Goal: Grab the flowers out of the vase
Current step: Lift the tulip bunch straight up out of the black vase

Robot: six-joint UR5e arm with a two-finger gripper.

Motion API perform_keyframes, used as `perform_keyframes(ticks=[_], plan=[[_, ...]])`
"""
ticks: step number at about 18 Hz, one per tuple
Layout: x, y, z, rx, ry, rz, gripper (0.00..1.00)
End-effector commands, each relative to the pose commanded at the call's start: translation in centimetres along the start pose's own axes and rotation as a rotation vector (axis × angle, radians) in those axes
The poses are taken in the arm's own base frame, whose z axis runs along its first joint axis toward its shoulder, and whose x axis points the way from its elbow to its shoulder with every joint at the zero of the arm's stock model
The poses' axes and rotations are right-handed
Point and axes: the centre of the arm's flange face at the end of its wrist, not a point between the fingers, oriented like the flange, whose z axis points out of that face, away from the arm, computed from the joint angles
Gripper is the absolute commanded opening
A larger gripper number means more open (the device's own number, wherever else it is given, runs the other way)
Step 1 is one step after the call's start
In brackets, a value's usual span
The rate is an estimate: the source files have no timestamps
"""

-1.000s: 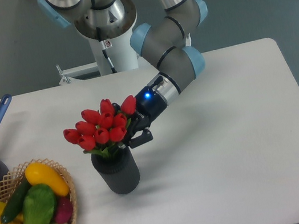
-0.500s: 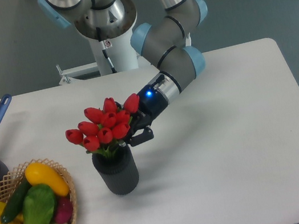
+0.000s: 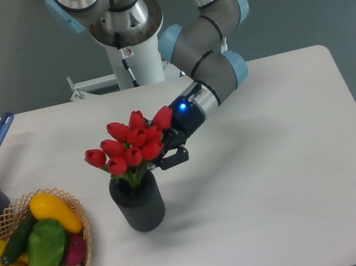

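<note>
Tulips (image 3: 131,143) sit higher and further right than a second ago, stems not yet out of the ribbed black vase (image 3: 138,205). Gripper (image 3: 165,154) pinches the bunch from the right, fingers (image 3: 173,160) just behind the buds.

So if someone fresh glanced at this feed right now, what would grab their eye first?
The bunch of red flowers near the table's middle, their stems dropping into the dark vase below. Right behind the blooms sits the gripper, reaching in from the right with a blue light glowing on its wrist; its jaws are closed around the stems. After that, the basket of bright vegetables at the lower left corner.
</note>
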Motion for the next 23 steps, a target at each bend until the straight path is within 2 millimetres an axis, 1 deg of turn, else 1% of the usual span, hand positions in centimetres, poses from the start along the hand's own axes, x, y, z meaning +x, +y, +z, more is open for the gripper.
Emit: perform_keyframes(ticks=[2,6,9,12,15,17,19,20,23], plan=[[-0.2,-0.8,-0.1,0.002,-0.003,-0.017,0.32],[0.2,-2.4,0.1,0.005,0.002,-0.028,0.32],[0.3,-3.1,0.1,0.005,0.002,-0.025,0.33],[0.7,-4.8,0.1,0.003,0.003,-0.046,0.32],[0.9,-6.0,0.1,0.003,0.003,-0.051,0.32],[0.8,-7.1,0.2,0.003,0.004,-0.063,0.32],[0.8,-8.7,-0.2,-0.001,-0.004,-0.083,0.32],[0.8,-9.3,-0.7,-0.003,-0.015,-0.086,0.32],[1.3,-10.9,-0.9,-0.004,-0.021,-0.092,0.32]])
